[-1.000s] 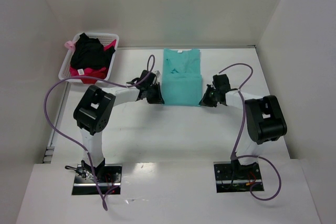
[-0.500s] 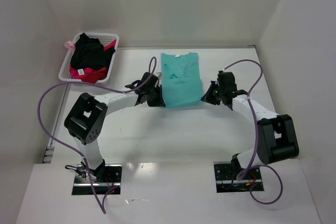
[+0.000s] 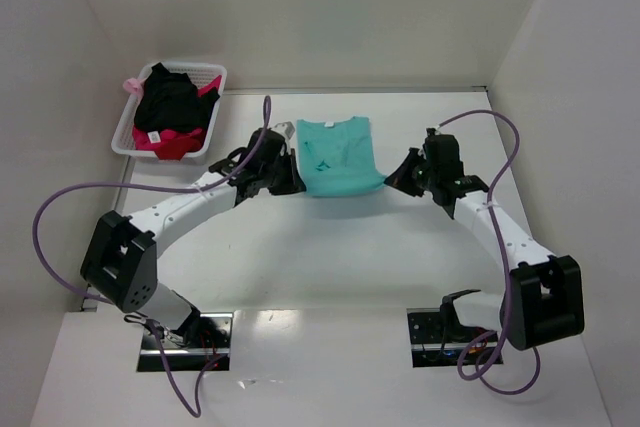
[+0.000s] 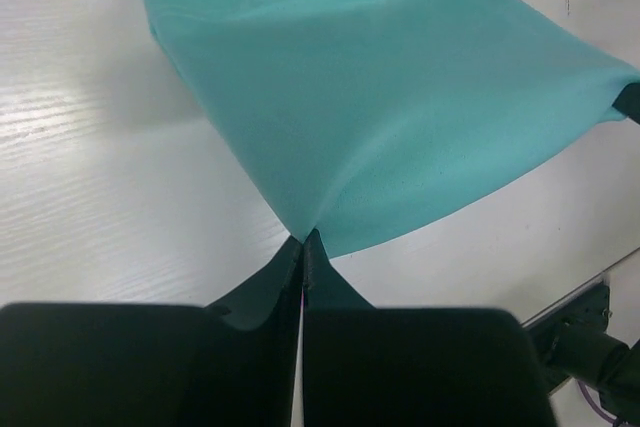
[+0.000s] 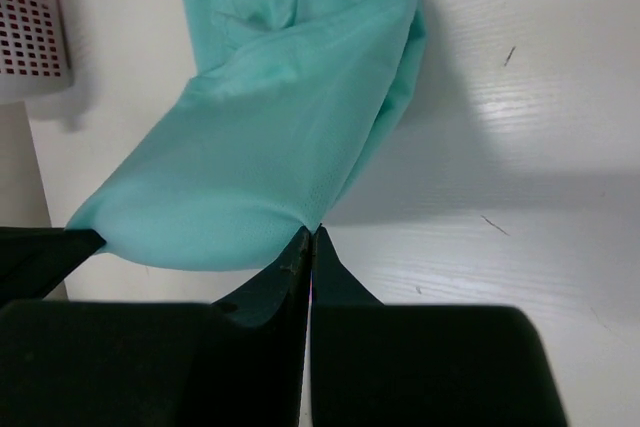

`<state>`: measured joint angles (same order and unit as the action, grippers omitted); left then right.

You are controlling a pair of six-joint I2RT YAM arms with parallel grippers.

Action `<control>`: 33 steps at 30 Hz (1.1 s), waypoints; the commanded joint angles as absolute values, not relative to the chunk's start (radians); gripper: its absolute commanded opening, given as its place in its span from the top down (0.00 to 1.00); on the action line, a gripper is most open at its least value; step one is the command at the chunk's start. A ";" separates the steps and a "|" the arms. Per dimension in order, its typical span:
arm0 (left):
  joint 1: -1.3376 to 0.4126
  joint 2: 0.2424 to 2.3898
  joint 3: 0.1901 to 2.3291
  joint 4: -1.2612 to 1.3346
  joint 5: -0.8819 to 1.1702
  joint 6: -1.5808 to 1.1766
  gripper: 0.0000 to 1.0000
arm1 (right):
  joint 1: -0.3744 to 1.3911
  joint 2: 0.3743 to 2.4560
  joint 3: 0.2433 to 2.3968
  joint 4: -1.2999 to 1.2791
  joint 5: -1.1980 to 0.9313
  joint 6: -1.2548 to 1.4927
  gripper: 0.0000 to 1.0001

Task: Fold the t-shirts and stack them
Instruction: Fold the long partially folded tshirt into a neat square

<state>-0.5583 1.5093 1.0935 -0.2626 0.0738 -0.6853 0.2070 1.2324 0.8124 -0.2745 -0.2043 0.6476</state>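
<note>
Your teal t-shirt sits toward the far side of the table, partly folded, with its near edge raised off the surface. Your left gripper is pinched tight on the near left corner. Your right gripper is pinched on the near right corner, and the cloth sags between them. Off to the left, the black t-shirt and the pink-red t-shirt lie heaped in the white basket.
</note>
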 commanded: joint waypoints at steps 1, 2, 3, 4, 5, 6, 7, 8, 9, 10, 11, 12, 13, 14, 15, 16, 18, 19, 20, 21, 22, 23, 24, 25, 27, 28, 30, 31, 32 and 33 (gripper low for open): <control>-0.555 1.540 1.179 -0.313 0.020 -0.669 1.00 | 0.212 1.259 0.915 -0.250 -0.183 0.661 1.00; -0.555 1.564 1.198 -0.313 0.020 -0.658 1.00 | 0.212 1.270 0.932 -0.250 -0.173 0.661 1.00; -0.555 1.580 1.236 -0.313 0.020 -0.658 1.00 | 0.212 1.297 0.968 -0.241 -0.164 0.649 1.00; -0.546 1.595 1.259 -0.313 0.020 -0.658 1.00 | 0.212 1.313 0.986 -0.241 -0.164 0.637 1.00; -0.532 1.626 1.281 -0.322 0.020 -0.646 1.00 | 0.212 1.330 1.006 -0.241 -0.155 0.637 1.00; -0.532 1.641 1.304 -0.322 0.020 -0.635 1.00 | 0.212 1.369 1.044 -0.241 -0.155 0.623 1.00; -0.517 1.655 1.325 -0.322 0.020 -0.635 1.00 | 0.212 1.388 1.064 -0.241 -0.155 0.614 1.00; -0.508 1.687 1.371 -0.322 0.037 -0.620 1.00 | 0.212 1.408 1.081 -0.229 -0.155 0.614 1.00; -0.490 1.704 1.397 -0.322 0.037 -0.605 1.00 | 0.212 1.449 1.115 -0.229 -0.155 0.614 1.00; -0.480 1.722 1.423 -0.322 0.054 -0.604 1.00 | 0.212 1.471 1.132 -0.213 -0.155 0.614 1.00; -0.471 1.761 1.449 -0.322 0.054 -0.591 1.00 | 0.212 1.494 1.152 -0.213 -0.155 0.614 1.00; -0.457 1.778 1.504 -0.331 0.066 -0.578 1.00 | 0.212 1.518 1.196 -0.213 -0.155 0.604 1.00; -0.448 1.796 1.532 -0.331 0.066 -0.578 1.00 | 0.212 1.569 1.219 -0.213 -0.166 0.604 1.00; -0.448 1.830 1.557 -0.342 0.066 -0.569 1.00 | 0.212 1.592 1.244 -0.213 -0.166 0.595 1.00; -0.436 1.847 1.577 -0.342 0.078 -0.569 1.00 | 0.212 1.614 1.285 -0.201 -0.166 0.595 1.00; -0.420 1.862 1.622 -0.342 0.089 -0.560 1.00 | 0.212 1.656 1.307 -0.201 -0.166 0.595 1.00; -0.407 1.916 1.670 -0.354 0.103 -0.551 1.00 | 0.212 1.699 1.369 -0.201 -0.166 0.585 1.00; -0.393 1.934 1.695 -0.354 0.116 -0.539 1.00 | 0.212 1.721 1.393 -0.201 -0.166 0.584 1.00; -0.393 1.968 1.719 -0.363 0.117 -0.538 1.00 | 0.212 1.765 1.416 -0.201 -0.176 0.584 1.00; -0.384 1.983 1.765 -0.364 0.117 -0.538 1.00 | 0.212 1.784 1.455 -0.201 -0.176 0.574 1.00; -0.383 1.997 1.787 -0.373 0.127 -0.525 1.00 | 0.212 1.799 1.474 -0.201 -0.176 0.574 1.00; -0.373 2.028 1.808 -0.373 0.127 -0.525 1.00 | 0.212 1.815 1.491 -0.201 -0.176 0.574 1.00; -0.373 2.040 1.830 -0.383 0.127 -0.514 1.00 | 0.203 1.841 1.520 -0.201 -0.176 0.574 1.00; -0.373 2.052 1.873 -0.383 0.127 -0.514 1.00 | 0.202 1.851 1.535 -0.201 -0.176 0.565 1.00; -0.360 2.083 1.907 -0.393 0.136 -0.505 1.00 | 0.202 1.874 1.566 -0.201 -0.176 0.565 1.00; -0.350 2.083 1.920 -0.393 0.137 -0.505 1.00 | 0.193 1.875 1.566 -0.201 -0.176 0.565 1.00; -0.339 2.114 1.945 -0.393 0.137 -0.505 1.00 | 0.193 1.884 1.577 -0.192 -0.176 0.555 1.00; -0.339 2.123 1.960 -0.393 0.137 -0.505 1.00 | 0.193 1.893 1.577 -0.192 -0.176 0.555 1.00; -0.339 2.141 1.970 -0.393 0.150 -0.494 1.00 | 0.193 1.902 1.592 -0.192 -0.166 0.555 1.00; -0.330 2.154 1.988 -0.393 0.150 -0.494 1.00 | 0.193 1.911 1.606 -0.192 -0.166 0.555 1.00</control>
